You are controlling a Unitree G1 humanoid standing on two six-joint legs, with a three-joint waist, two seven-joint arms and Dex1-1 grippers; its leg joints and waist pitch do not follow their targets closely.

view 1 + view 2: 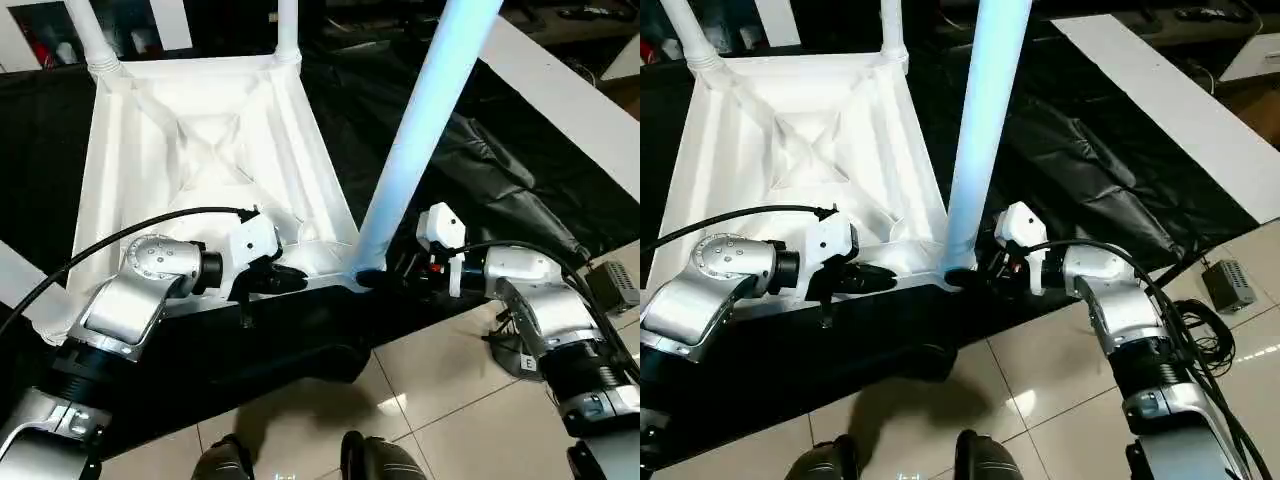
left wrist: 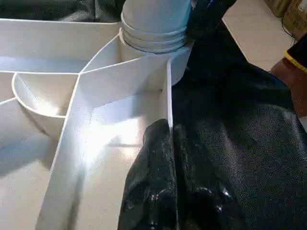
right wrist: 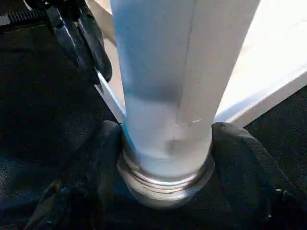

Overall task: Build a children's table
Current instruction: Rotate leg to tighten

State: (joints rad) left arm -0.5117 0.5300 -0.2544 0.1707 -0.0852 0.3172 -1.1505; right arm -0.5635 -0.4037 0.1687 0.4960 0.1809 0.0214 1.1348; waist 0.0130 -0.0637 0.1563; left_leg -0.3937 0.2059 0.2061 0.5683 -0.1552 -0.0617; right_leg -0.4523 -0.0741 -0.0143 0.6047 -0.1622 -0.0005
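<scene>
One white plastic tabletop [image 1: 190, 150] lies underside up on a table draped in black sheeting [image 1: 480, 170]. Its underside is smooth and glossy, with thin raised ribs crossing in an X and a round socket at each corner. Four legs show: two white tubes [image 1: 92, 35] [image 1: 287, 30] stand in the far corner sockets, one stands in the near left corner, partly out of view, and one [image 1: 980, 130] stands in the near right corner, between the two grippers. They are smooth and round, with a ringed, flared collar at the foot.

The left gripper [image 1: 288, 277] has its two black jaws pressed together on the thin near edge wall of the tabletop, just beside the near right leg. The right gripper [image 3: 165, 143] has its jaws spread on either side of that leg's ringed collar, seemingly touching it, though a firm grip is hard to judge.
</scene>
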